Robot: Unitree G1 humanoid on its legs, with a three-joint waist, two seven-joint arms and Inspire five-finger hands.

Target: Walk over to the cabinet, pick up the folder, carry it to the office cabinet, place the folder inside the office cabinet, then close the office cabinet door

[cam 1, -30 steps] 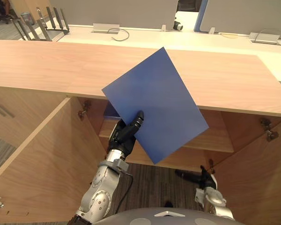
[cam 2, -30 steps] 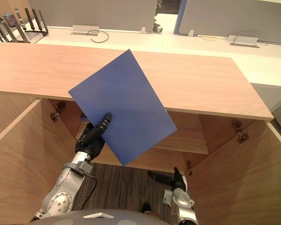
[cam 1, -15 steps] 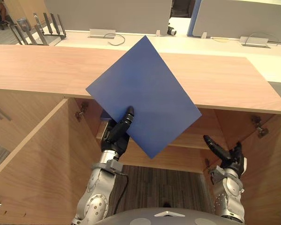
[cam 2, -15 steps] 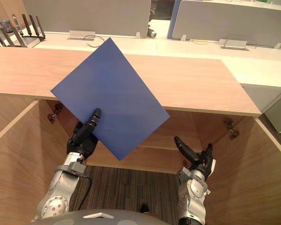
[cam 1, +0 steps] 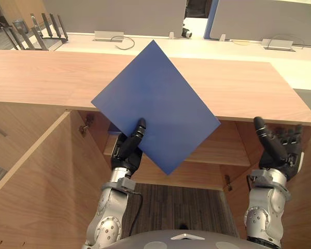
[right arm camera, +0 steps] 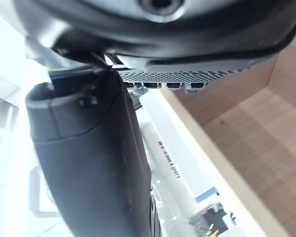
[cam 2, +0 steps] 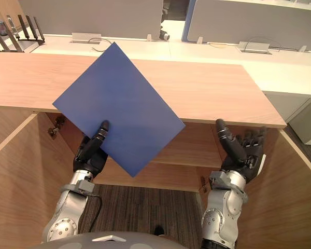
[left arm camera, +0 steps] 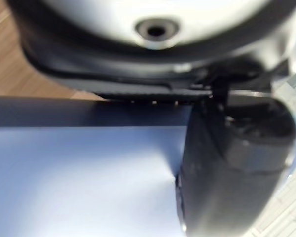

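My left hand (cam 1: 128, 149) grips the blue folder (cam 1: 155, 106) by its lower edge, thumb pressed on the front face, and holds it tilted like a diamond in front of the wooden cabinet top (cam 1: 36, 72). In the left wrist view the thumb (left arm camera: 232, 163) lies on the folder (left arm camera: 79, 182). Below the folder the office cabinet stands open, with an inner shelf (cam 1: 223, 148) showing. My right hand (cam 1: 280, 150) is raised at the right, under the cabinet top's edge, fingers straight and holding nothing.
The left cabinet door (cam 1: 46, 187) swings out toward me, and the right door (cam 2: 285, 197) stands open too. A dark carpet floor (cam 1: 181, 205) shows between them. Behind the cabinet top lies a white desk (cam 1: 223, 46) with grey partitions and cable boxes.
My right hand rose from low near the floor up to the cabinet top's edge. The folder was lifted a little and shifted left. The camera has also shifted.
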